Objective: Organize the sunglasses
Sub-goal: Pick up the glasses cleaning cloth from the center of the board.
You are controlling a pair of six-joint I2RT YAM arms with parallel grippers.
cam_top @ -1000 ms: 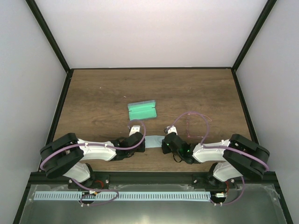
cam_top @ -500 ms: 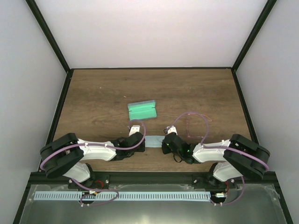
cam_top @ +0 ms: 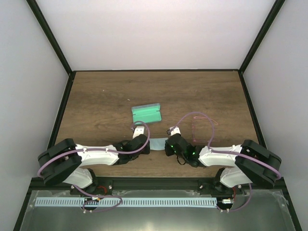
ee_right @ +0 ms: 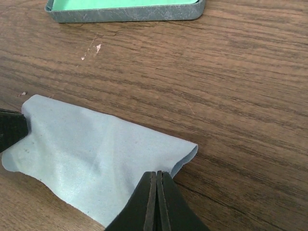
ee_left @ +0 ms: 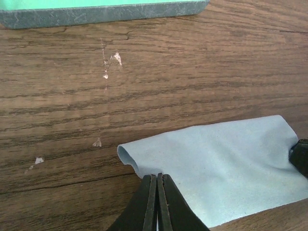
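Left wrist view: left gripper pinched tight on near edge of cloth; right gripper likewise clamps other end. Sunglasses lie just right of cloth, open case beyond. Best: lift both ends level, cloth taut, clear of frame.

There are three items. The case lies near the centre, slightly left. The cloth is held up off the table between the grippers in front of the case, apart from it, towards the near edge. The sunglasses lie to the right of the case and cloth, well apart from the case. The left gripper sits at the left end of the cloth and the right gripper at its right end, each clamped on an edge.
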